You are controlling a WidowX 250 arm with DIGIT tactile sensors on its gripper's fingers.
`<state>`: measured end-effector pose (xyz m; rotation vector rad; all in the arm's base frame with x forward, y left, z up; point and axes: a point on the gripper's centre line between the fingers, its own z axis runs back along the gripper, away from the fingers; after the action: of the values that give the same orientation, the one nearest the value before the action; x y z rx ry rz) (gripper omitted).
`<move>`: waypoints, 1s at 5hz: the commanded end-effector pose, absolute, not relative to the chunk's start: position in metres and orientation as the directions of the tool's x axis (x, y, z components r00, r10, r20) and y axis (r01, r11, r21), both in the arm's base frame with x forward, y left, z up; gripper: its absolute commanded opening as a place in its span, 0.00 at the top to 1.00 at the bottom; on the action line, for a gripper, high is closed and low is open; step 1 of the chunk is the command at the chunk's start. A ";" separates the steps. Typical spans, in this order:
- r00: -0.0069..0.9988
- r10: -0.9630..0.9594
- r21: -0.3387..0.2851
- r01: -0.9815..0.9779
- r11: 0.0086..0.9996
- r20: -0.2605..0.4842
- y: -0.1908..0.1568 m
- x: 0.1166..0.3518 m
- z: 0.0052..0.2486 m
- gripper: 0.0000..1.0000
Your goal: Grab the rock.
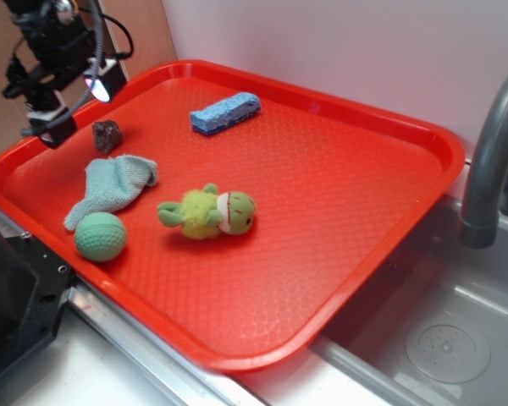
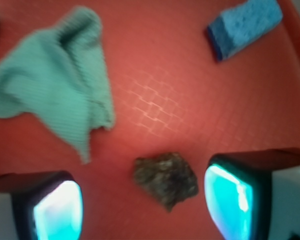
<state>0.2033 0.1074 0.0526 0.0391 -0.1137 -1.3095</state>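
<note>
Wrist view gives you the clearest read: your gripper [image 2: 142, 210] has its jaws spread apart, one lit pad [image 2: 57, 212] at the lower left and the other at the lower right, and the rock [image 2: 166, 179] lies between them on the red tray [image 2: 155, 100], nearer the right pad and touching neither. You can see the rock is lumpy and dark brown-grey; its long axis runs on a slant from upper left to lower right in that view, so it sits oblique to the line joining the two pads, and its narrower tip points down toward the lower right. Ahead of your gripper and off to the left lies a crumpled teal cloth [image 2: 55, 85], apart from the rock; ahead and to the right lies a blue sponge [image 2: 245, 25], well apart. From the exterior view your gripper [image 1: 72, 106] hangs over the far left corner of the tray [image 1: 339, 220], with the rock [image 1: 107, 135] just beside it on the surface. Farther out from your gripper you have the cloth [image 1: 114, 186], then a green ball [image 1: 100, 236], a green plush frog [image 1: 210, 212], and the sponge [image 1: 225, 112].
</note>
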 end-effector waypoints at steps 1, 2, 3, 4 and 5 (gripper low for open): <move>0.207 -0.978 0.100 0.973 0.207 0.010 0.111 0.230 0.024 0.04; 0.209 -0.978 0.085 0.974 0.208 -0.009 0.111 0.229 0.021 1.00; 0.224 -0.974 0.075 0.972 0.221 -0.041 0.107 0.225 0.024 1.00; 0.320 -0.947 0.097 0.944 0.316 -0.038 0.095 0.220 0.072 1.00; 0.497 -0.868 0.167 0.856 0.488 -0.010 0.074 0.218 0.122 1.00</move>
<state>0.2087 0.0755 0.1117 0.1144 -0.0531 -1.0376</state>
